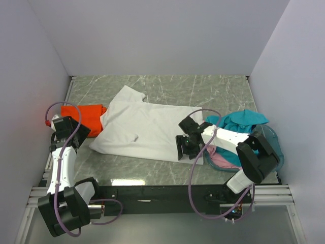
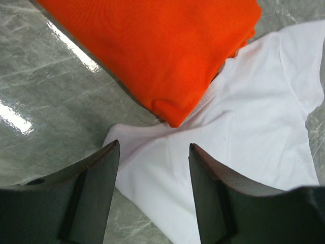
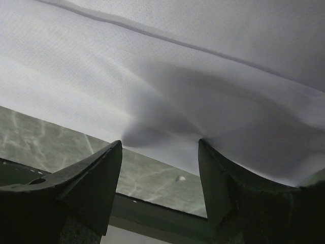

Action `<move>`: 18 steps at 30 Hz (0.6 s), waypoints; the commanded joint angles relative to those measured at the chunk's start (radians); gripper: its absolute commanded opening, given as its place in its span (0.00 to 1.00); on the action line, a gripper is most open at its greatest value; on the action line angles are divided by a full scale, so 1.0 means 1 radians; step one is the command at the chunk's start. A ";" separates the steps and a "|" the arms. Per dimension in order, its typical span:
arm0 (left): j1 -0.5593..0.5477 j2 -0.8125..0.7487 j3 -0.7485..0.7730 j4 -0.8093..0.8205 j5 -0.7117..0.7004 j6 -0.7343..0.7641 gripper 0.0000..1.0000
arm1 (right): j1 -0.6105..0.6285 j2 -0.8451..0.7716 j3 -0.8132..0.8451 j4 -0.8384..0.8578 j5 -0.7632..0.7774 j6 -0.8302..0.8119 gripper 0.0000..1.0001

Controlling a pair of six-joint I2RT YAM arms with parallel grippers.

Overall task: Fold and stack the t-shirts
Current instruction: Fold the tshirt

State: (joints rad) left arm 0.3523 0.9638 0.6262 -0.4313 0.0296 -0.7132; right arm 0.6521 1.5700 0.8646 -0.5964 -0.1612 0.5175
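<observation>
T-shirts counted: four, one of each — white shirt (image 1: 147,132), orange shirt (image 1: 84,116), pink shirt (image 1: 221,158), teal shirt (image 1: 244,122). Grippers: two.

Nearest, the right gripper (image 3: 160,147) is part open at the white shirt's hem, tips against puckered cloth, gripping nothing. Left gripper (image 2: 154,152) is open and empty above the white shirt's left end.

White shirt lies flat mid-counter (image 1: 203,89), long axis left–right, hem pointing right, one sleeve toward the far wall. Orange shirt, folded, touches its left end. Pink and teal shirts are heaped in one basket (image 1: 278,145) at right.
</observation>
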 commanded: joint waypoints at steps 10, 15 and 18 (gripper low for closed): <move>0.001 -0.031 0.012 0.051 0.026 0.031 0.62 | 0.024 -0.081 0.083 -0.212 0.103 0.006 0.69; -0.073 -0.048 -0.020 0.078 0.030 -0.031 0.61 | 0.066 -0.021 0.264 -0.223 0.095 -0.023 0.69; -0.159 -0.048 -0.059 0.137 0.027 -0.103 0.61 | 0.073 0.030 0.300 -0.197 0.071 -0.034 0.69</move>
State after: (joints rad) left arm 0.2493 0.9310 0.5964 -0.3714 0.0418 -0.7406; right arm 0.7116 1.5543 1.1233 -0.7925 -0.0856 0.5068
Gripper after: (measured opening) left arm 0.609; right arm 0.689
